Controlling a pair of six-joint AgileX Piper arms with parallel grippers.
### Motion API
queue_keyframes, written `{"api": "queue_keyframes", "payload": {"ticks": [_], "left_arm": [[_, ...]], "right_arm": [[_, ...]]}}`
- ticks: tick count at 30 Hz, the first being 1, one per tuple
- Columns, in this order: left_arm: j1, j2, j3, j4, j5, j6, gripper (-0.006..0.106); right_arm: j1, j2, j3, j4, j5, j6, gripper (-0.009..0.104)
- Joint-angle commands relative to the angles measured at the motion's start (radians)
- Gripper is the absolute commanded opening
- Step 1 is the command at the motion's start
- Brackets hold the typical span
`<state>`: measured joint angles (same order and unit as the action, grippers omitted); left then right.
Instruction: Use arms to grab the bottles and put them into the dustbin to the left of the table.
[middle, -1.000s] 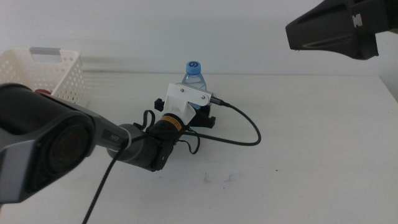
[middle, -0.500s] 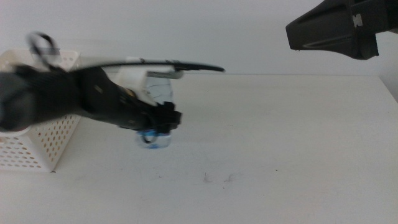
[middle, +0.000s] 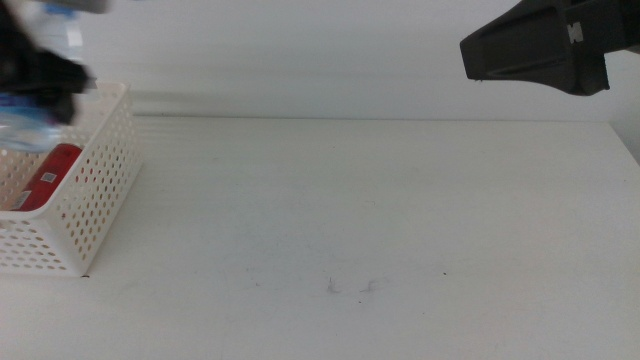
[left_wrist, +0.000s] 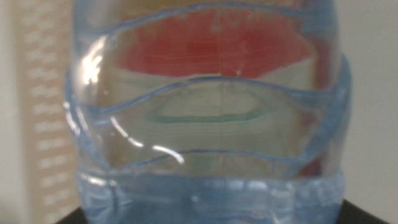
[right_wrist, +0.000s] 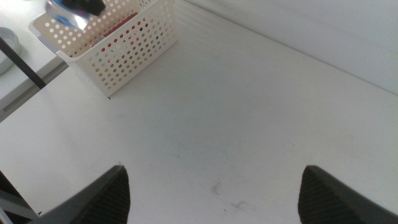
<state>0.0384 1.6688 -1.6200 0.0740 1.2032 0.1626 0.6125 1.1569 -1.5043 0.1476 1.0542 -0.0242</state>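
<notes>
A small clear water bottle (left_wrist: 205, 124) with a blue label fills the left wrist view, held in my left gripper (middle: 40, 85). In the middle view that gripper is a blurred dark shape at the far left, above the dustbin (middle: 100, 170), with the bottle (middle: 18, 125) a pale smear under it. The dustbin is a white perforated basket, and a red can (middle: 48, 178) lies inside it. My right gripper (right_wrist: 214, 171) hangs open high over the table (middle: 380, 200) with nothing between its jaws. Its wrist view shows the dustbin (right_wrist: 124, 46) and the bottle (right_wrist: 65, 17) above it.
My right arm (middle: 540, 45) shows as a dark block at the top right of the middle view. A few small dark scuffs (middle: 350, 287) mark the tabletop near its front. The table's left edge runs just beside the dustbin.
My left arm has lifted the water bottle from mid-table and swung it left until it is over the dustbin. The right arm has stayed still.
</notes>
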Motion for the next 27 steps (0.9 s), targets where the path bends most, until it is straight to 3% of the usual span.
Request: {"api": "queue_keyframes", "payload": {"ticks": [1,7,11,17,23,27], "left_arm": [[0.074,0.052,-0.043,0.023,-0.004,0.024,-0.002],[0.152,0.158,-0.048,0.023,-0.052,0.033,0.002],[0.155,0.226,-0.048,0.03,-0.107,0.05,0.013],[0.155,0.299,-0.048,-0.046,-0.15,0.103,0.051],[0.151,0.321,-0.048,-0.056,-0.153,0.11,0.087],[0.151,0.302,-0.048,-0.068,-0.129,0.078,0.094]], "right_arm": [[-0.003,-0.004,-0.004,-0.002,-0.007,-0.01,0.093],[-0.003,-0.004,-0.004,-0.002,-0.007,-0.01,0.093],[-0.003,-0.004,-0.004,-0.002,-0.007,-0.01,0.093],[-0.003,-0.004,-0.004,-0.002,-0.007,-0.01,0.093],[-0.003,-0.004,-0.004,-0.002,-0.007,-0.01,0.093],[-0.003,-0.004,-0.004,-0.002,-0.007,-0.01,0.093]]}}
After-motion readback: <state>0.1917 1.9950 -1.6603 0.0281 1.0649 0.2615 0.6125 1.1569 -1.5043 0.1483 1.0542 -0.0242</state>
